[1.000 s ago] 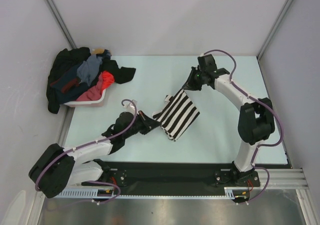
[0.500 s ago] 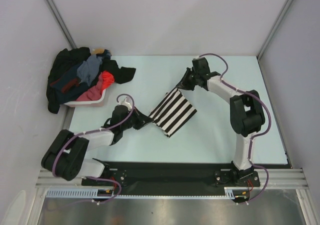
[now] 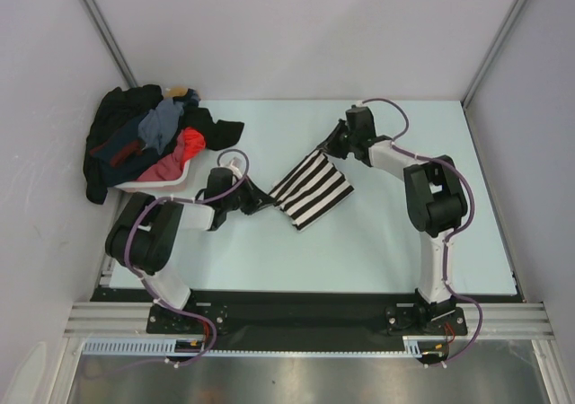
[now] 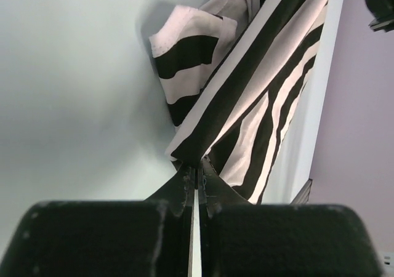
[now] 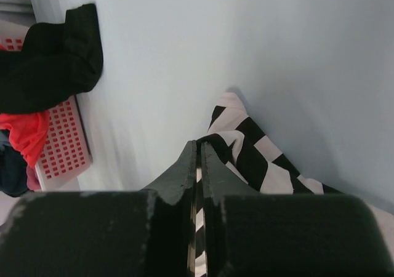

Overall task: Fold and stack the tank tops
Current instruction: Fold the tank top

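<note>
Though rumpled, striped top [image 3: 313,188] diagonal.

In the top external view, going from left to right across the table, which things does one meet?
Pink basket heaped with clothes → left end effector → striped tank top. The right end effector grips the top's far corner, over the cloth, so it is left out of the order.

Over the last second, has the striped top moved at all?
Yes. The striped tank top has shifted farther from the black base rail at the near edge, and slightly nearer the pink basket.
</note>
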You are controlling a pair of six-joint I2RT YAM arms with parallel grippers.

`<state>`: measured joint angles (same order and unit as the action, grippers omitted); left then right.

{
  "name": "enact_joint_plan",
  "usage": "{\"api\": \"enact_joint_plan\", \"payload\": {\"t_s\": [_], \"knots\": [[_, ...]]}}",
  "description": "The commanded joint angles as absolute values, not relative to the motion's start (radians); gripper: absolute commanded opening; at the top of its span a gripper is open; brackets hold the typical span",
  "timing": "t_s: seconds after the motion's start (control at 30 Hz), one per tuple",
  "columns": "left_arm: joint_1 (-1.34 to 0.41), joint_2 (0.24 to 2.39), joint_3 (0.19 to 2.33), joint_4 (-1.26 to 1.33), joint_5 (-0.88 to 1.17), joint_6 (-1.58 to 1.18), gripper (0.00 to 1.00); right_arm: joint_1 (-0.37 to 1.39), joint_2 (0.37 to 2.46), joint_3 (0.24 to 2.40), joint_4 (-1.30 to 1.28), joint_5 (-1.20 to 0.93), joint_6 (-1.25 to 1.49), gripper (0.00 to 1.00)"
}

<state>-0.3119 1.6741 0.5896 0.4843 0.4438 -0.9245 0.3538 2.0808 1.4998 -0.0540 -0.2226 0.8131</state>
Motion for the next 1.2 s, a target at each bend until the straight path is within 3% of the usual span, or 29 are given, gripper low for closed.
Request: {"api": "enact_joint_plan", "payload": {"t_s": [0.0, 0.63, 0.93, 1.17], "knots": [[-0.285, 1.704, 0.658, 0.448, 0.492, -0.859, 0.01, 0.318, 2.098, 1.476, 0.115, -0.149, 0.856, 0.0], [-0.281, 1.562, 0.804, 0.227, 0.485, -0.738, 0.01, 0.29, 1.801, 1.166, 0.307, -0.086, 0.838, 0.0], [-0.282, 1.62, 0.902, 0.187, 0.502, -0.719, 0.01, 0.282, 1.776, 1.157, 0.336, -0.063, 0.838, 0.0], [-0.267, 1.749, 1.031, 0.149, 0.469, -0.703, 0.02, 0.273, 1.902, 1.278, 0.344, -0.081, 0.83, 0.0]]}}
